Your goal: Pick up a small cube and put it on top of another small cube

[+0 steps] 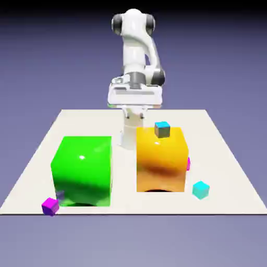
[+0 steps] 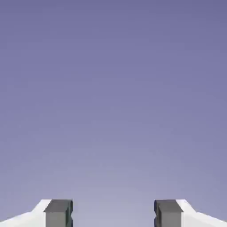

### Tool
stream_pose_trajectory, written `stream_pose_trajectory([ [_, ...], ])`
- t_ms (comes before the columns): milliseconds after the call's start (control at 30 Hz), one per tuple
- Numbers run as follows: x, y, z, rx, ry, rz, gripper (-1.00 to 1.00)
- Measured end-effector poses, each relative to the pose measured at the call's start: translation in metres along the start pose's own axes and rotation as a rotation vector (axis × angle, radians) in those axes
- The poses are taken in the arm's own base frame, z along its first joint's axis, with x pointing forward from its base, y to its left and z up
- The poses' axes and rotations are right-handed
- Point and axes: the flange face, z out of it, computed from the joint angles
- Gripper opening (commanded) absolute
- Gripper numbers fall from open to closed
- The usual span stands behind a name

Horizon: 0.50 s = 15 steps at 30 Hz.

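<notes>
Cyan cube (image 1: pixel 201 190) sits on the table (image 1: pixel 219 151), well apart from the gripper (image 2: pixel 113 213), nearer the camera and off to the exterior view's right, just beside the orange block (image 1: pixel 161 159). Gripper is released, fingers (image 2: pixel 58 213) spread with only backdrop between; in the exterior view it's probably hidden behind the hand. Blue-topped cube (image 1: pixel 162 129) rests on orange.

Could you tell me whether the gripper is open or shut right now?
Open: in the hand view the gripper shows its two grey fingertips far apart, with only backdrop between them.
</notes>
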Motion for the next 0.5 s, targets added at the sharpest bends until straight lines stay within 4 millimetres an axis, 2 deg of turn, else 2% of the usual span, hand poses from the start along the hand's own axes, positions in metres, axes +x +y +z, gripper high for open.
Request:
stream_pose_trajectory([
  [233, -0.01, -0.068, -0.044, 0.029, 0.087, 0.103, 0.0],
  [367, -0.027, -0.105, -0.065, 0.04, 0.135, 0.154, 0.0],
  [500, -0.052, -0.14, -0.081, 0.044, 0.18, 0.202, 0.0],
])
